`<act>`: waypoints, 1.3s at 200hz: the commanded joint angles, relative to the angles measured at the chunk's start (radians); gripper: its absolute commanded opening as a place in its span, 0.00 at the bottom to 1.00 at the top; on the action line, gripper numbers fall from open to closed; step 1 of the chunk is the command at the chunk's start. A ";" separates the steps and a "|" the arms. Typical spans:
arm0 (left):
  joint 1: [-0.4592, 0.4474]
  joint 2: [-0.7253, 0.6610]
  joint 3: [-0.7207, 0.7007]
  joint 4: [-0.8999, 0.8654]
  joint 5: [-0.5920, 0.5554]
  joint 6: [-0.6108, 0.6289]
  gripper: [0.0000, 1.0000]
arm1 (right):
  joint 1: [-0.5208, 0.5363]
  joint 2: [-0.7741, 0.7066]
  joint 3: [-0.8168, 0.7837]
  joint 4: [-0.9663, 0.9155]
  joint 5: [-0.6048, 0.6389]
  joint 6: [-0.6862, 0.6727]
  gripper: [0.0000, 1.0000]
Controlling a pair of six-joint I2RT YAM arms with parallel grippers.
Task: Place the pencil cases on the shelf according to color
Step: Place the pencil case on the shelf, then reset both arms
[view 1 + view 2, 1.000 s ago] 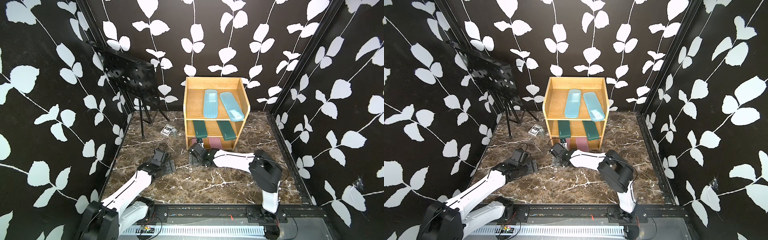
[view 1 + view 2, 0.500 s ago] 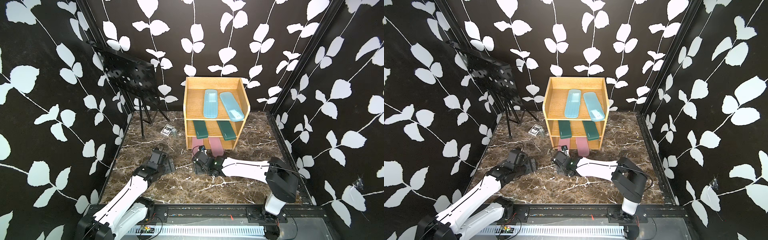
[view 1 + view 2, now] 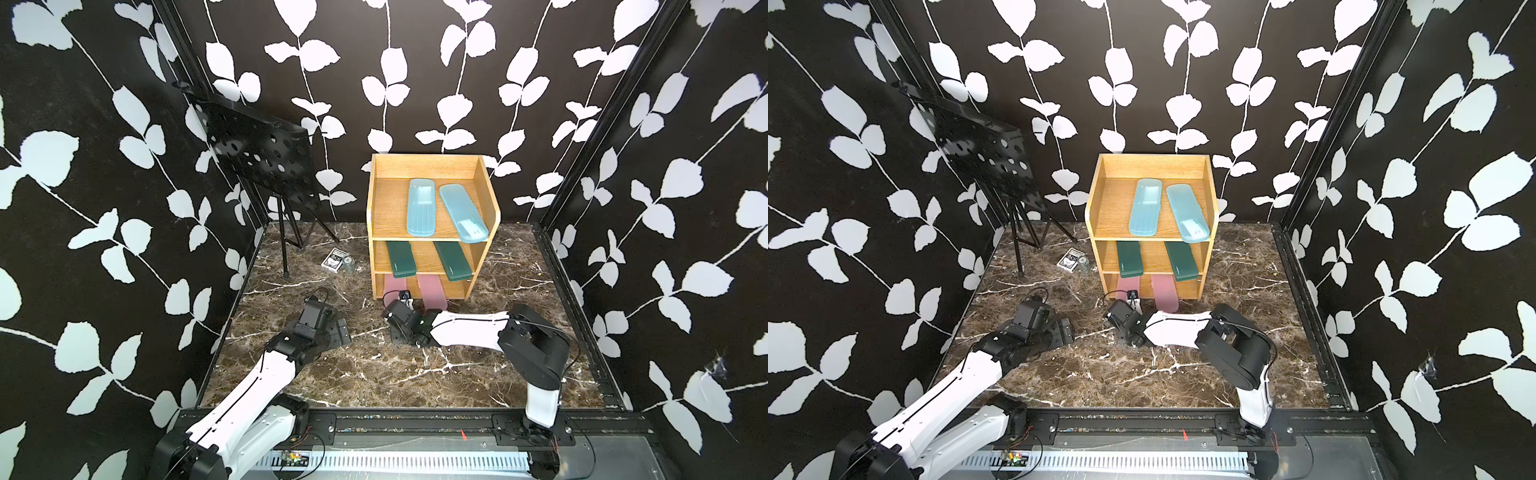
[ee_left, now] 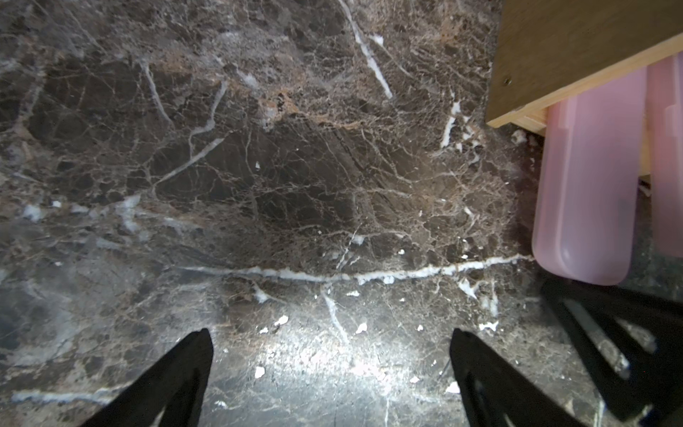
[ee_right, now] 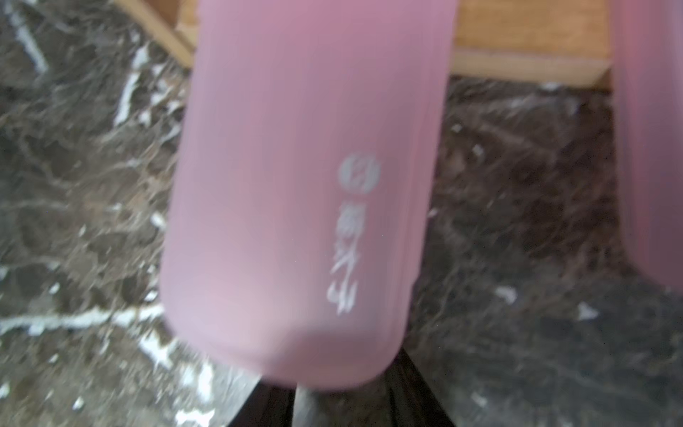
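- Pink case (image 5: 295, 185) is poking out of the shelf (image 5: 528, 48), its end covering the tips of the right gripper (image 5: 343, 401); I cannot tell whether they are closed or gripping.
- Left gripper (image 4: 329, 332) is hanging with its fingers apart, holding nothing.
- Case is looking light, stiff and slick, so pinching its long edges seems best.

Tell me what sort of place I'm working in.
Likely a staged robot test cell, not a real room: leaf-patterned backdrop panels close in three sides, a marble-look tabletop forms the floor, and both arms are mounted on a black front rail.
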 commanded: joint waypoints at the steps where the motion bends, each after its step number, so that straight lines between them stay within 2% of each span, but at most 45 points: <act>1: 0.005 0.026 0.010 0.008 -0.009 0.017 0.99 | -0.032 0.031 0.072 0.004 0.006 -0.049 0.43; 49: 0.005 0.090 0.034 0.027 -0.014 0.020 0.99 | -0.060 0.067 0.123 0.006 -0.009 -0.083 0.43; 83: 0.005 0.076 0.050 0.007 -0.026 0.033 0.99 | -0.060 0.039 0.107 0.023 -0.026 -0.095 0.46; 95: 0.006 0.055 0.058 -0.011 -0.028 0.041 0.99 | -0.057 0.001 0.086 0.032 -0.044 -0.097 0.54; 118: 0.005 -0.022 0.060 -0.029 -0.033 0.066 0.99 | -0.030 -0.093 0.037 0.019 -0.019 -0.117 0.82; 137: 0.006 -0.100 0.059 -0.045 -0.056 0.078 0.99 | 0.011 -0.190 -0.013 -0.008 0.046 -0.143 0.95; 148: 0.005 -0.146 0.059 -0.053 -0.072 0.087 0.99 | 0.043 -0.250 -0.045 -0.019 0.089 -0.164 0.99; 182: 0.005 -0.265 0.047 -0.040 -0.125 0.128 0.99 | 0.142 -0.493 -0.193 -0.022 0.266 -0.220 0.99; 206: 0.005 -0.305 0.030 -0.012 -0.206 0.171 0.99 | 0.150 -0.693 -0.312 -0.038 0.358 -0.221 0.99; 227: 0.005 -0.279 0.027 0.012 -0.306 0.229 0.99 | 0.147 -0.868 -0.381 -0.126 0.576 -0.236 0.99; 244: 0.007 -0.241 0.008 0.069 -0.392 0.263 0.99 | 0.134 -0.992 -0.452 -0.140 0.756 -0.342 0.99; 260: 0.007 -0.193 -0.016 0.151 -0.492 0.272 0.99 | 0.065 -1.095 -0.514 -0.095 0.779 -0.519 0.99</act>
